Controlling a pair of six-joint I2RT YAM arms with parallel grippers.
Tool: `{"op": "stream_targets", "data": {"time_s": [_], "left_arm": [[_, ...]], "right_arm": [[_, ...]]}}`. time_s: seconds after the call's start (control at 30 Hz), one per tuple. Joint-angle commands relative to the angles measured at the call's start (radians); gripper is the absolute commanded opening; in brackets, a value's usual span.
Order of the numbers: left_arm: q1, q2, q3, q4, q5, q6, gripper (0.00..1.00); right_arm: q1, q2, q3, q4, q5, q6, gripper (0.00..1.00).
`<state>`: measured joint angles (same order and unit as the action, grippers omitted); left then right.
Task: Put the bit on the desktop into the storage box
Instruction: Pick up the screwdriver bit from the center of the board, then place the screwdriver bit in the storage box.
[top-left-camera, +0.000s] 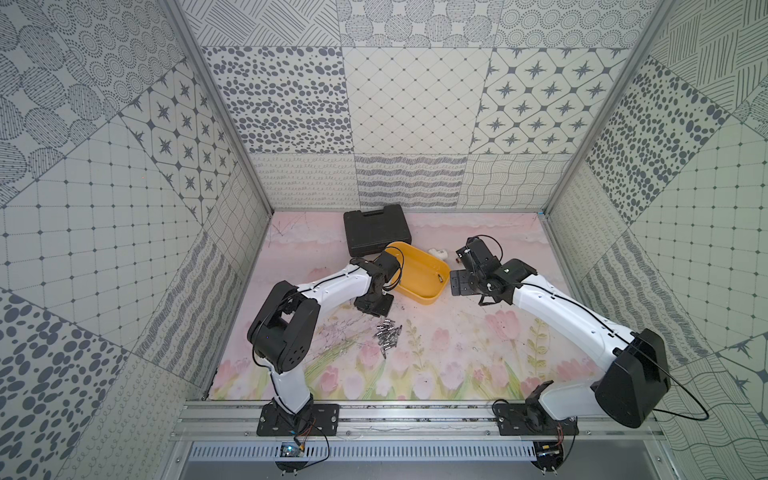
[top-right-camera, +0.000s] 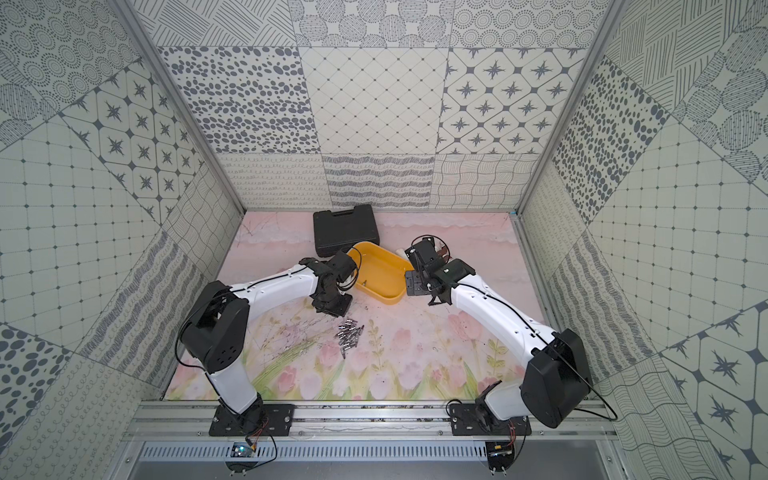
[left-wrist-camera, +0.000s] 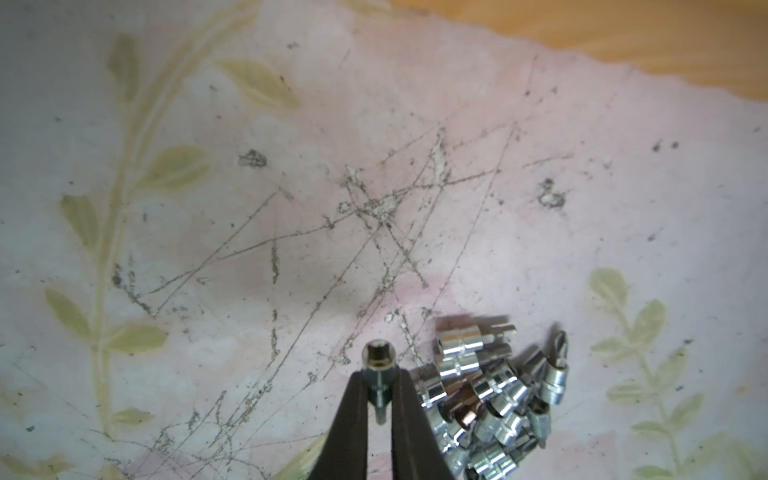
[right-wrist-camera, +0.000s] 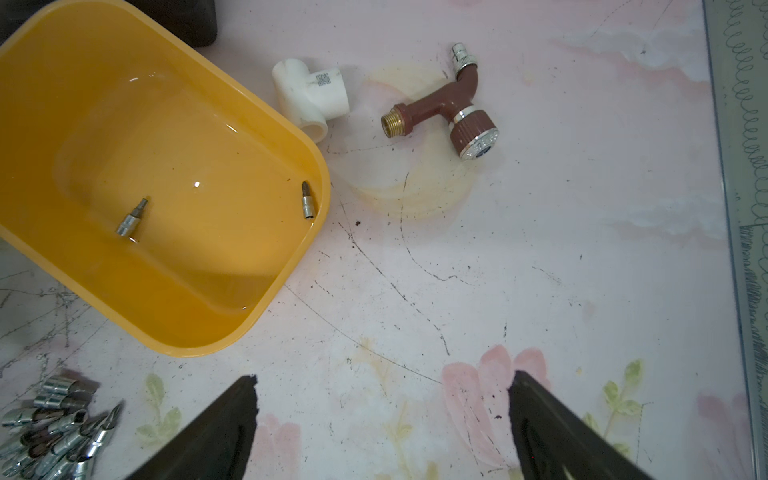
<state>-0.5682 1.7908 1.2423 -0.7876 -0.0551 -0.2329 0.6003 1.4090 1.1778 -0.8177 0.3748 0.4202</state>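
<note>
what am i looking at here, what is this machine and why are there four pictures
It is a robot with two white arms bolted to the edge of a table. Two pictures look down on the whole scene from above. The other two come from a small camera on each arm's wrist, looking out past its pincers.

On the table lie a pile of metal bits, a yellow tray with two bits already inside, a black case, a white pipe fitting and a brown tap.

The left gripper is shut on one bit, close to the pile. The right gripper is open and holds nothing.
</note>
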Motion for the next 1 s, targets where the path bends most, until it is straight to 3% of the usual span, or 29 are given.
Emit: {"op": "stream_targets", "data": {"time_s": [0.0,0.43,0.97], "left_arm": [[-0.009,-0.054,0.028,-0.056,-0.001,0.013,0.11],[-0.01,-0.08,0.221,-0.106,0.004,0.059,0.11],[-0.002,0.119,0.511,-0.144,-0.016,0.152,0.11]], "right_arm": [[-0.004,-0.025,-0.009,0.025,0.001,0.015,0.96],[-0.004,-0.035,-0.01,0.026,-0.001,0.014,0.97],[-0.007,-0.055,-0.015,0.027,-0.002,0.015,0.96]]}}
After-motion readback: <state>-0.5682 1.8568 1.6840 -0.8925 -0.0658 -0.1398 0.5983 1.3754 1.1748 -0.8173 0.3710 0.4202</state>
